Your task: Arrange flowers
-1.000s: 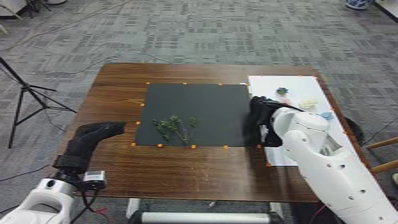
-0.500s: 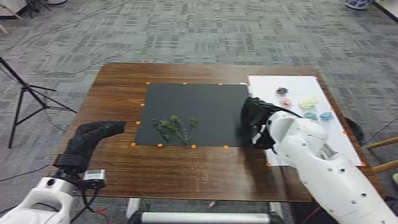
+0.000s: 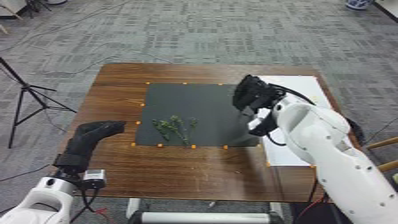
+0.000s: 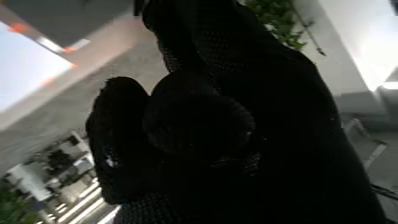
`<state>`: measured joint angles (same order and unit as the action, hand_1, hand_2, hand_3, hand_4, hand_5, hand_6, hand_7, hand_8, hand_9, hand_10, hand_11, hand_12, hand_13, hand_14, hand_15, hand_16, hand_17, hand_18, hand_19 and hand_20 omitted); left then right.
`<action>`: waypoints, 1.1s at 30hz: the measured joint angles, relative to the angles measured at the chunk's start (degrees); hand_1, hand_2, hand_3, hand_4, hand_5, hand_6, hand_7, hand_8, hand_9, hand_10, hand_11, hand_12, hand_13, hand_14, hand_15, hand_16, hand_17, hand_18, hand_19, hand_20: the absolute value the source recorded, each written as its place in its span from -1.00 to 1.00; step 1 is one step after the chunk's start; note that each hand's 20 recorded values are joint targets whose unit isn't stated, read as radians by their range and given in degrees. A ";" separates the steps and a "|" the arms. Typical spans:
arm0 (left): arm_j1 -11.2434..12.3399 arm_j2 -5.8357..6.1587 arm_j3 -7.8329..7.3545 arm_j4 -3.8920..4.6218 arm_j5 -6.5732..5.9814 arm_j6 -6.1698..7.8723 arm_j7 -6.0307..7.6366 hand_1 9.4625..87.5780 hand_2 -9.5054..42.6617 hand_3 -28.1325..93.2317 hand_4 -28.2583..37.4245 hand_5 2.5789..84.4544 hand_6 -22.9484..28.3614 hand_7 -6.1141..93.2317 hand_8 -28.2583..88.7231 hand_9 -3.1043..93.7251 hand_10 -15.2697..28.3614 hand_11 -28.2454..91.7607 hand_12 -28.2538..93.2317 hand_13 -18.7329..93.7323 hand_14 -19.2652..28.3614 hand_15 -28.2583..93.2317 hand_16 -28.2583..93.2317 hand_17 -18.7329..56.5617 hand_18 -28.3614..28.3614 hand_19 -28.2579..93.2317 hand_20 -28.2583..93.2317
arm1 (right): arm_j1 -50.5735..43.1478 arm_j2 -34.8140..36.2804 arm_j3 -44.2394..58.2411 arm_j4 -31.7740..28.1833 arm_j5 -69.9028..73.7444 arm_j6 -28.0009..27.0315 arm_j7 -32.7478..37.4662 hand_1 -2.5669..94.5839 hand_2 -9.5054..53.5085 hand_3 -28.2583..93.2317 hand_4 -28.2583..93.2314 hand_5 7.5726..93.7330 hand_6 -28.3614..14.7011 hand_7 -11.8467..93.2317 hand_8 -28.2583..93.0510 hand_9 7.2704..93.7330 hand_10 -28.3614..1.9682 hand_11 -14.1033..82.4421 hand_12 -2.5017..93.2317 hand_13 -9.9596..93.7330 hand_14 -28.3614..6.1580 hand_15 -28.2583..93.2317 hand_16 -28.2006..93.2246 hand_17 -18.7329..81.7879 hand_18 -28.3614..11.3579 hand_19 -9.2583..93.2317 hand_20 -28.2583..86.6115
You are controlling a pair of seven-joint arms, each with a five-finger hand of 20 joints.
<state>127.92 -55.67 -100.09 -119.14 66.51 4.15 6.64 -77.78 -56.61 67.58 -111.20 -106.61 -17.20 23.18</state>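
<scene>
"Item one?"

"Right hand (image 3: 252,94), at the mat (image 3: 182,102)'s right edge; hold: cannot tell."

"Item two?"

"Sprigs (image 3: 175,128), green (rather sparse), on the mat, left of the hand, nearer the robot. Sheet (image 3: 282,156), white, beside the mat."

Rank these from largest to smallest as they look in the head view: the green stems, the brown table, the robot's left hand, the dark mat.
1. Brown table
2. Dark mat
3. Left hand
4. Green stems, taken as one group
</scene>
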 measured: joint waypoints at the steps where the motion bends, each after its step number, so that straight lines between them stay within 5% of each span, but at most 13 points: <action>1: 0.00 0.00 0.00 0.00 0.00 0.00 0.01 -0.61 -0.64 0.56 -0.91 0.33 -0.11 -0.61 -0.67 0.16 0.37 -0.22 -0.35 0.05 0.54 -0.31 -0.51 -0.40 0.47 -0.37 -0.26 | -0.04 0.05 -0.01 -0.47 -0.01 -0.01 -0.46 0.52 -1.00 0.30 -0.57 0.56 0.01 -0.37 -0.10 0.85 0.04 -0.42 0.01 1.00 0.60 0.45 -0.03 0.84 0.26 0.98 0.33; 10: -0.16 -0.01 0.21 0.00 -0.01 -0.03 0.04 -0.61 -0.64 0.57 -0.91 0.33 -0.10 -0.61 -0.67 0.16 0.38 -0.22 -0.35 0.05 0.53 -0.31 -0.51 -0.40 0.47 -0.37 -0.26 | -2.96 0.71 -1.44 -2.62 -0.82 -1.18 -3.95 0.51 -1.00 0.31 -0.58 0.55 0.03 -0.34 -0.11 0.84 0.03 -0.43 0.02 1.00 0.61 0.45 -0.03 0.82 0.23 0.99 0.33; 21: -0.29 -0.03 0.25 0.05 -0.02 -0.04 0.03 -0.61 -0.64 0.56 -0.91 0.33 -0.11 -0.61 -0.67 0.15 0.37 -0.22 -0.35 0.04 0.54 -0.31 -0.51 -0.40 0.46 -0.37 -0.26 | -7.06 3.43 -4.63 -1.54 -2.00 -8.90 -4.77 0.48 -1.00 0.34 -0.60 0.52 0.06 -0.31 -0.11 0.83 0.05 -0.44 0.02 1.00 0.61 0.44 -0.01 0.81 0.19 1.00 0.33; 26: -0.46 -0.06 0.38 0.09 -0.01 -0.05 0.02 -0.61 -0.64 0.56 -0.91 0.33 -0.11 -0.61 -0.67 0.16 0.37 -0.22 -0.35 0.04 0.53 -0.31 -0.51 -0.40 0.46 -0.36 -0.26 | -6.88 2.65 -4.79 0.64 -2.38 -8.09 -4.89 0.35 -1.00 0.28 -0.58 0.33 0.03 -0.39 -0.12 0.70 -0.02 -0.53 -0.07 1.00 0.56 0.41 0.00 0.80 0.15 1.00 0.34; 29: -0.46 -0.06 0.38 0.09 -0.01 -0.05 0.02 -0.61 -0.64 0.57 -0.91 0.33 -0.12 -0.60 -0.67 0.16 0.37 -0.22 -0.35 0.04 0.54 -0.31 -0.51 -0.40 0.46 -0.36 -0.26 | -6.89 2.04 -3.66 0.75 -2.21 -8.52 -4.88 0.05 -1.00 0.46 -0.66 0.24 0.01 -0.35 -0.50 0.56 -0.20 -0.30 -0.35 1.00 0.53 0.39 0.03 0.78 0.10 1.00 0.37; 33: -0.42 -0.09 0.41 0.09 -0.01 -0.05 0.03 -0.60 -0.65 0.57 -0.91 0.34 -0.13 -0.60 -0.68 0.16 0.37 -0.22 -0.34 0.04 0.54 -0.31 -0.51 -0.40 0.46 -0.37 -0.26 | -6.95 1.24 -0.96 0.43 -1.38 -10.03 -4.98 -0.14 -1.00 0.46 -0.66 0.17 0.04 -0.34 -0.57 0.51 -0.26 -0.27 -0.43 0.99 0.49 0.38 0.05 0.76 0.03 1.00 0.40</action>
<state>127.50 -55.76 -99.68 -119.05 66.50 4.10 6.67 -84.74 -55.36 66.62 -110.77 -107.99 -27.22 18.20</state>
